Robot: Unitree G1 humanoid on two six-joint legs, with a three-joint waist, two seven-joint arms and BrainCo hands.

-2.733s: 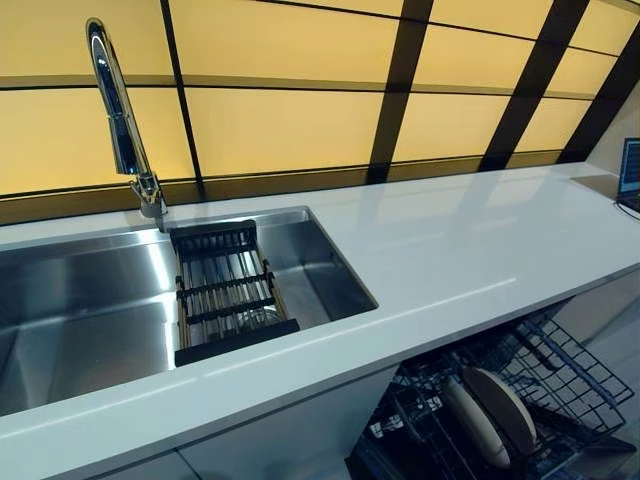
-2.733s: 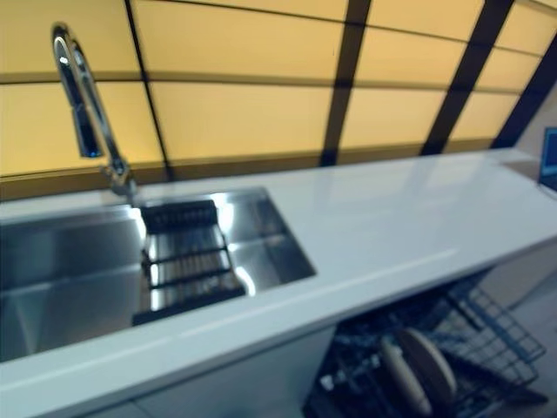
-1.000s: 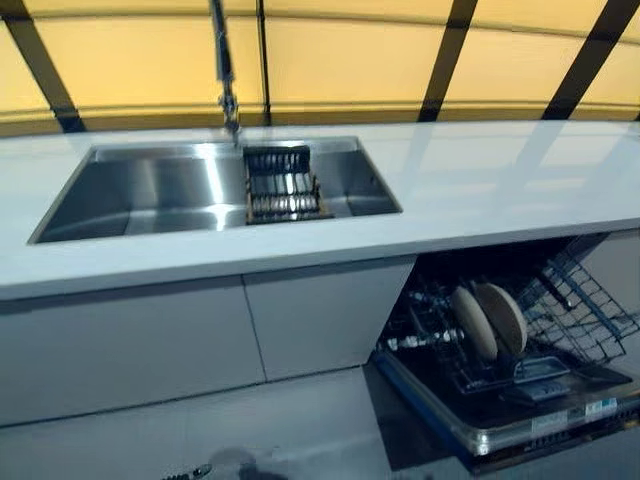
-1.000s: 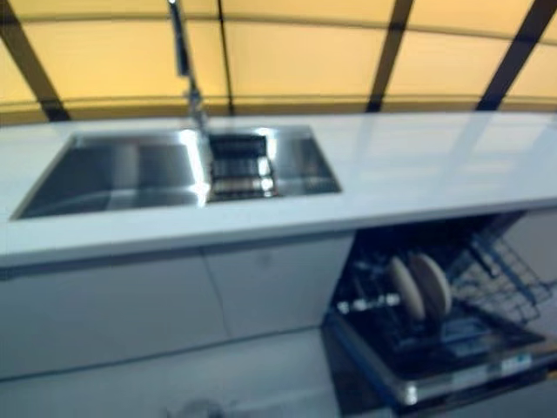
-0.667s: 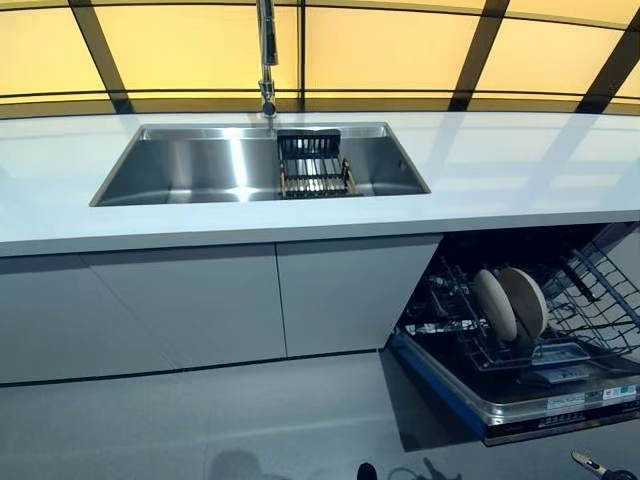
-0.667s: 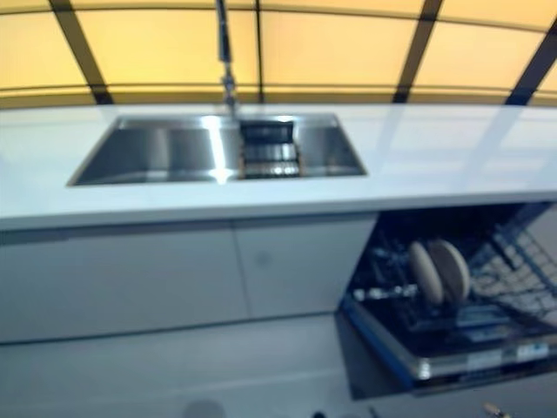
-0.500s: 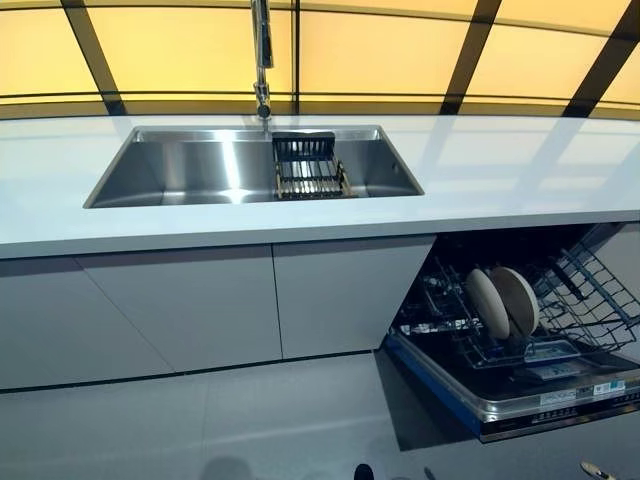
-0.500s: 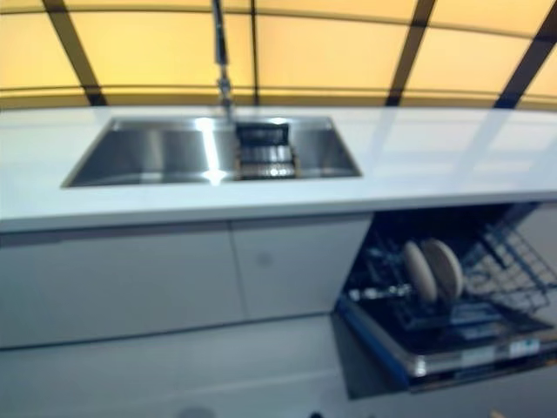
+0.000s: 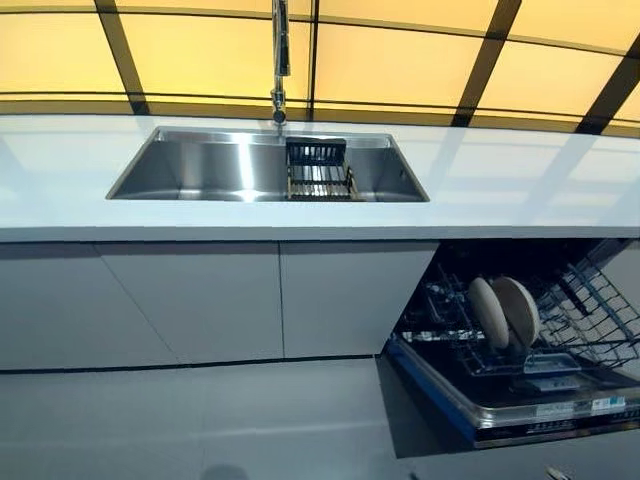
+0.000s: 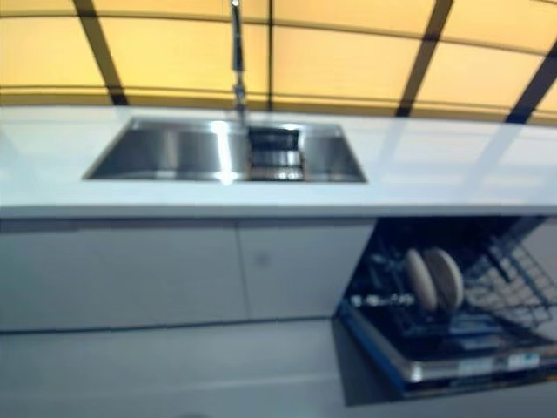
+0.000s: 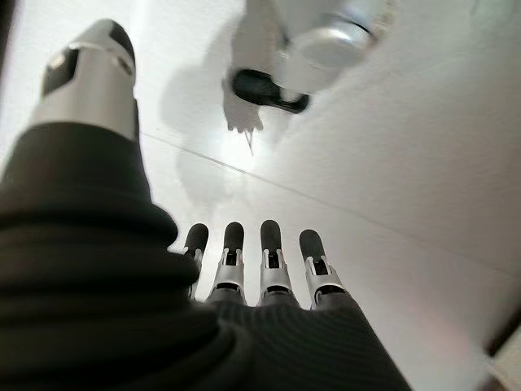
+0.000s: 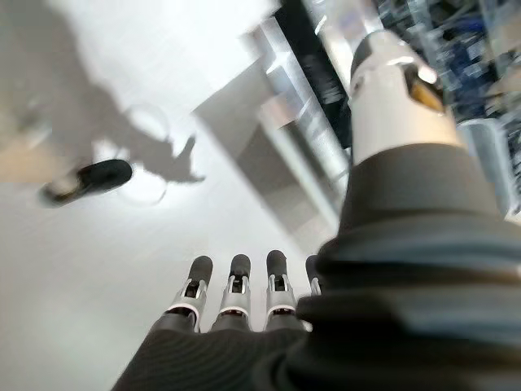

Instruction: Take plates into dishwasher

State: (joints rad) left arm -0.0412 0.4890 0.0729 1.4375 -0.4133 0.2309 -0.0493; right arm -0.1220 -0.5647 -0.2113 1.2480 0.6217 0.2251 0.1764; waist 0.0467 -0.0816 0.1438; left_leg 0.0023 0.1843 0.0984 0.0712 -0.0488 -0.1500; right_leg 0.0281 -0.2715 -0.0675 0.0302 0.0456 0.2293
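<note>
Two pale round plates (image 9: 505,312) stand on edge side by side in the lower wire rack (image 9: 590,320) of the open dishwasher, under the right end of the white counter (image 9: 500,180). Of my hands, only the tip of the right thumb shows in the left eye view. In the left wrist view my left hand (image 11: 273,261) hangs over the grey floor with straight fingers and holds nothing. In the right wrist view my right hand (image 12: 236,293) is also open and empty, above the floor, with the dishwasher's front edge (image 12: 305,122) past its fingertips.
A steel sink (image 9: 200,170) with a tall faucet (image 9: 280,60) is set in the counter, with a black drainer rack (image 9: 319,170) inside it. Grey cabinet fronts (image 9: 200,300) stand below. The lowered dishwasher door (image 9: 520,405) juts out over the floor at the right.
The camera has pulled back from the counter and the whole picture has shifted. The plates, the rack and the sink stay where they were.
</note>
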